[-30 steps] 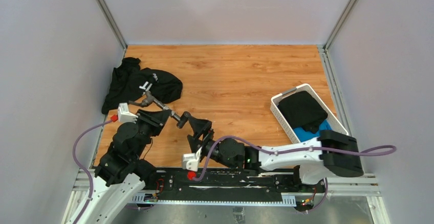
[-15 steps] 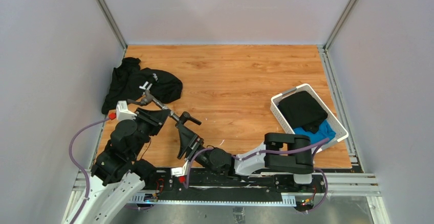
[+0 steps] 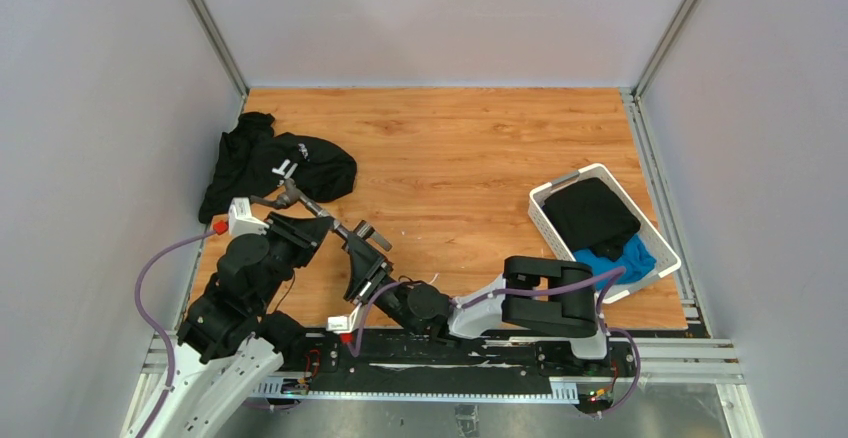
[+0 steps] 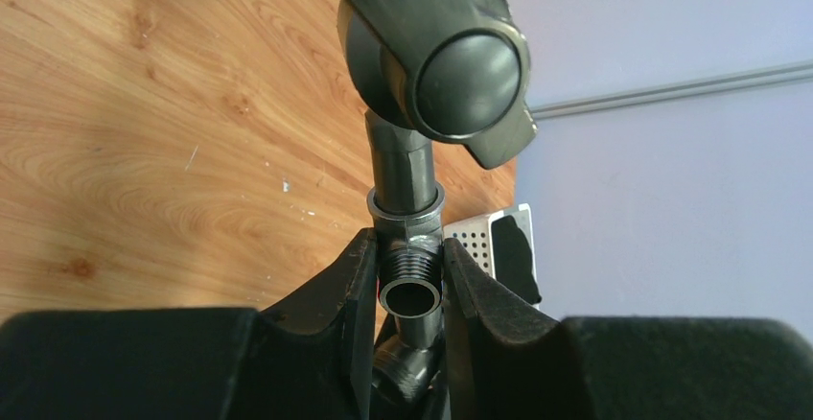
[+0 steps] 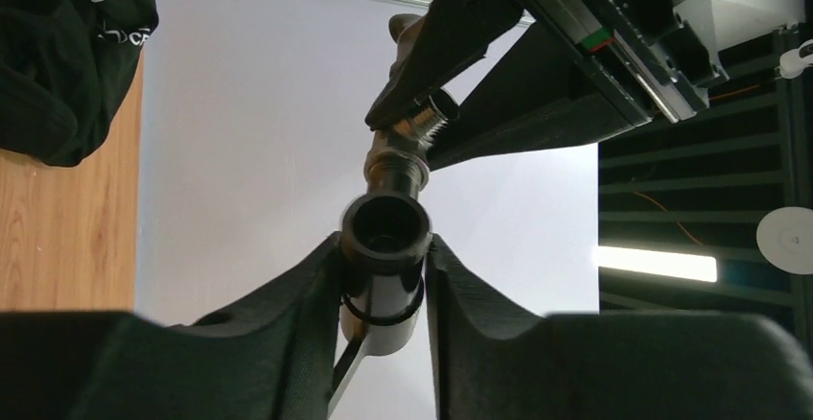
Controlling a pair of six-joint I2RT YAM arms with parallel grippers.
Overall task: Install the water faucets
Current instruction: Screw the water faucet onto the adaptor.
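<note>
A dark-grey water faucet (image 3: 345, 226) hangs above the wooden table near its front left, held between both grippers. My left gripper (image 3: 322, 220) is shut on its threaded tee fitting (image 4: 410, 281), which sits between the fingers (image 4: 350, 286). From there the faucet body (image 4: 427, 65) runs up toward the camera. My right gripper (image 3: 362, 248) is shut on the other end, a dark cylindrical stub (image 5: 385, 223) pinched between both pads (image 5: 321, 276). A thin lever shows below the stub. In the right wrist view the left gripper's fingers (image 5: 460, 17) appear beyond it.
A black cloth garment (image 3: 270, 163) lies at the table's left edge, just behind the left arm. A white plastic basket (image 3: 545, 198) with dark and blue cloth stands at the right. Grey walls close in three sides.
The right arm swung left and folded near its base. Its gripper came up to the faucet's free end and closed on it. The left arm held still.
</note>
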